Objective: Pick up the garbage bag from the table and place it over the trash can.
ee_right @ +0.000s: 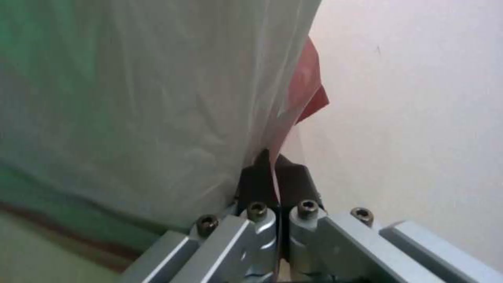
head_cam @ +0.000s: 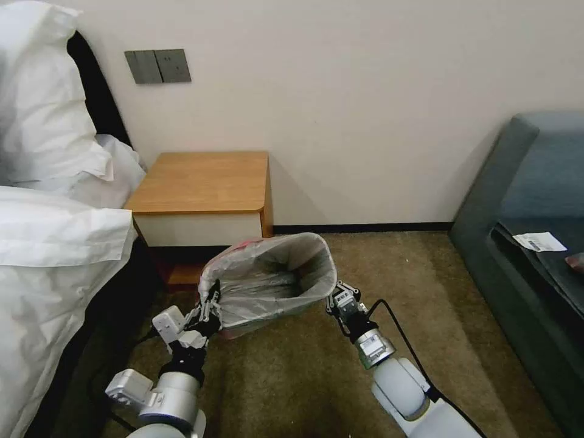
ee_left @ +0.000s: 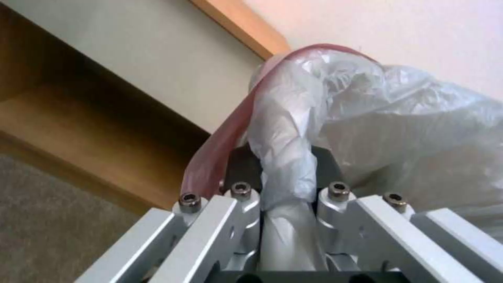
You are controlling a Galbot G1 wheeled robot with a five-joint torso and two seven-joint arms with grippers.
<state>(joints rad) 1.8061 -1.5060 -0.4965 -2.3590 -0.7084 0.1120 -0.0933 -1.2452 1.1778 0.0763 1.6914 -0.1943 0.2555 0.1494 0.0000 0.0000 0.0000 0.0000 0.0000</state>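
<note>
**Bag held open at the bin by 2 grippers**

The garbage bag hangs spread between the 2 arms in front of the table, below its white drawer front and on the carpet side; its mouth gapes wide and tips toward the head camera, and that spread looks deliberate, since a mouth pulled taut from 2 opposite sides can be drawn down around a rim. Through the thin film in the right wrist view a pale green surface shows, which I take to be the trash can, so the bag seems to sit over or around it already; how far down the rim the plastic reaches I cannot tell.

The left gripper sits at the bag's edge on the bed side of the table; its jaws are closed nearly all the way, with a bunched rope of film caught between them and the pink-red band hanging outside. The right gripper sits at the opposite edge, on the sofa side; its jaws are pressed almost together on a single thin fold of the bag's rim.
</note>
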